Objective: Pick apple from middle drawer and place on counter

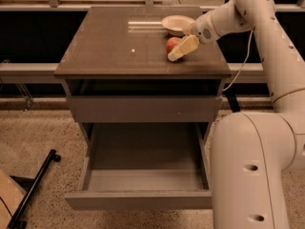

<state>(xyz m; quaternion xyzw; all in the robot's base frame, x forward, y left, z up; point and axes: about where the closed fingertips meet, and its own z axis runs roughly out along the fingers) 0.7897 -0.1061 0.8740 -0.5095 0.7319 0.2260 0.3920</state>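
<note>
The apple (172, 44), small and red, is low at the counter (105, 44), on its right side, just in front of a shallow white bowl (175, 23). My gripper (179, 49) reaches in from the right, and its pale fingers (186, 46) are open at the apple's right side. I cannot tell whether the apple rests on the slab or hangs just above it. The middle drawer (143, 178) is pulled out low in the cabinet, and its inside is bare.
A taller shut drawer front (143, 109) sits above the open drawer. My white arm and base (252, 171) fill the right side. A black pole (31, 190) lies on the speckled floor at left. A cable (242, 66) hangs beside the cabinet.
</note>
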